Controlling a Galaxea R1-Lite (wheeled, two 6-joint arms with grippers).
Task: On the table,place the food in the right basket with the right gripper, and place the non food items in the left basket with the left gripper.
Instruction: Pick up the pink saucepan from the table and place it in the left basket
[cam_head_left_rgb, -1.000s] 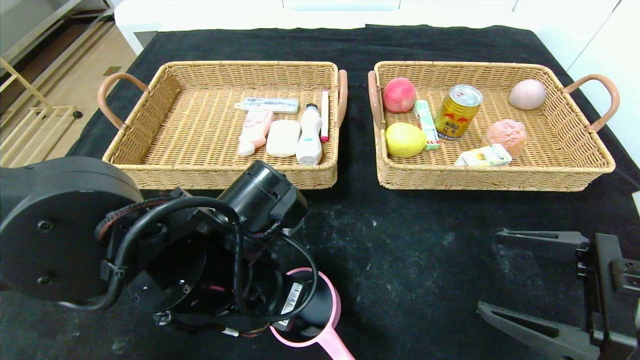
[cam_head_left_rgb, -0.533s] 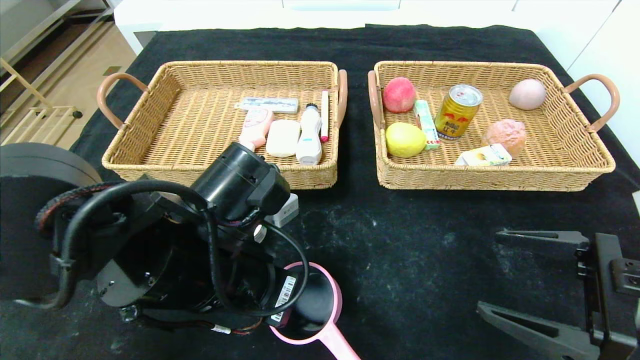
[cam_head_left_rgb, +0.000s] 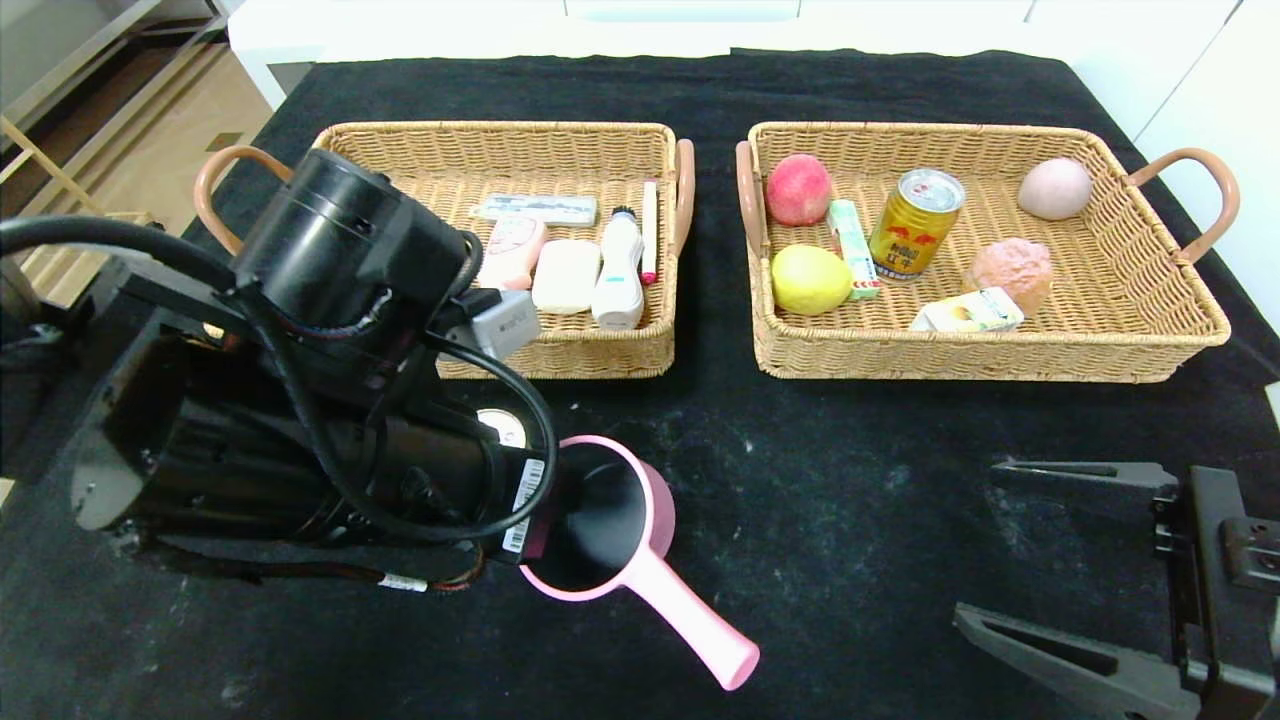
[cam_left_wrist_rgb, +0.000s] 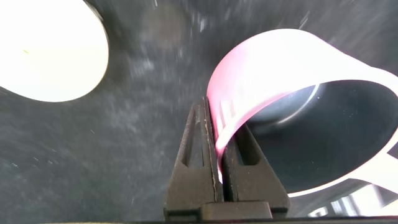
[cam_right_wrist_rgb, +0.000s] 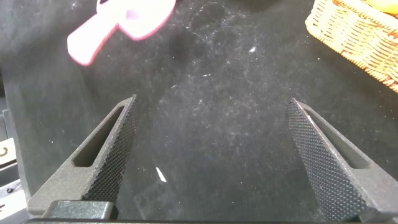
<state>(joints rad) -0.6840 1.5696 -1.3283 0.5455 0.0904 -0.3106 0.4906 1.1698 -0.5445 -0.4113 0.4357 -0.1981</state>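
Left gripper (cam_left_wrist_rgb: 217, 158): clamped on the rim of the pink cup (cam_head_left_rgb: 615, 520), holding it above the black table (cam_head_left_rgb: 850, 480) in front of the left basket (cam_head_left_rgb: 400, 240).
Pink cup: tilted, handle pointing toward the robot's right.
Left basket: holds non-food items.
Right basket (cam_head_left_rgb: 1100, 330): holds fruit, a can and cartons.
Right gripper (cam_right_wrist_rgb: 211, 158): near the table's right edge, jaws wide apart, holding nothing.
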